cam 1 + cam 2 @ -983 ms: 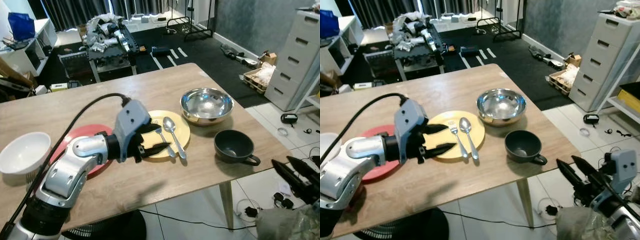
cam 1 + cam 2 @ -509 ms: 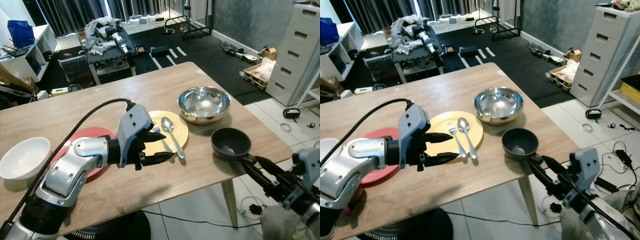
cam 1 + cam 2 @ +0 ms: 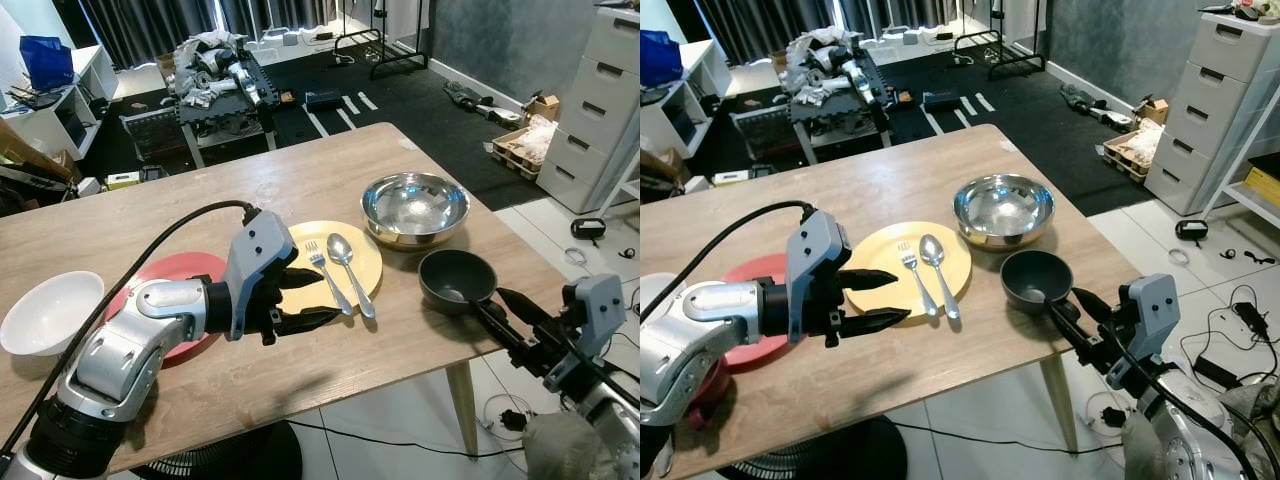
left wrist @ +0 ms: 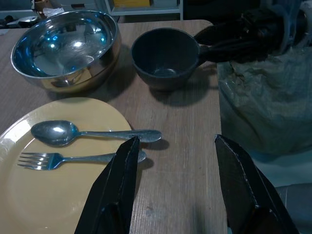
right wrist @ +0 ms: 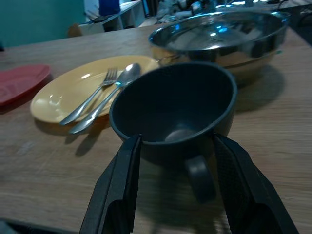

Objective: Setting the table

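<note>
While the left hand [image 3: 300,298] hovers spread at the yellow plate's [image 3: 365,262] near-left rim, the right hand [image 5: 173,187] sits spread astride the dark cup's [image 3: 456,279] handle, near the surface's [image 3: 330,170] right edge.

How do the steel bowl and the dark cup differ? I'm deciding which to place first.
The steel bowl is shiny, reflective metal; the dark cup is matte and near black. The bowl is wider and has no handle; the cup is smaller, with a handle toward the table edge. The right gripper has its open fingers on either side of the cup's handle; nothing is at the bowl. Both stand upright and look empty.
</note>
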